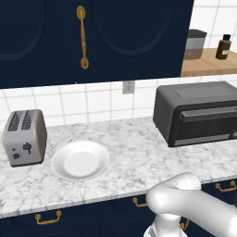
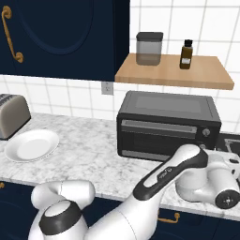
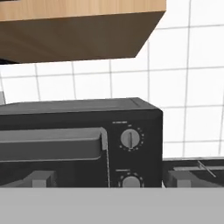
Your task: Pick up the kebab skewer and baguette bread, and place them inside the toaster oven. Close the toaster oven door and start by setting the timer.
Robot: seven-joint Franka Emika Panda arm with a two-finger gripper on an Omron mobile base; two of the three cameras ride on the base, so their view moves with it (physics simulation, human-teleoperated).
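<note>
Here the toaster oven [image 1: 196, 113] stands at the back of the marble bench [image 1: 134, 157], toward its right end, against the tiled wall and below a wooden shelf [image 2: 173, 72]. The toaster oven door [image 2: 159, 133] is shut upright, its grey bar handle [image 3: 52, 142] running across the top of the window. In the hand view two round knobs [image 3: 130, 138] sit one above the other on the panel at the right of the door.

The tool [image 3: 109, 180] faces the oven front at about knob height, just before it and touching nothing. Its jaws stand wide apart, one grey fingertip [image 3: 41, 179] low before the door and the other off the oven's right side, and nothing is between them. In the right base view the arm reaches along the front edge of the bench toward the oven's right end.

A white plate [image 1: 80, 160] lies bare near the front edge toward the left, just beside a silver slot toaster [image 1: 24, 137] at the left end. On the shelf a grey canister [image 2: 149, 48] and a brown bottle [image 2: 186, 54] stand apart.
</note>
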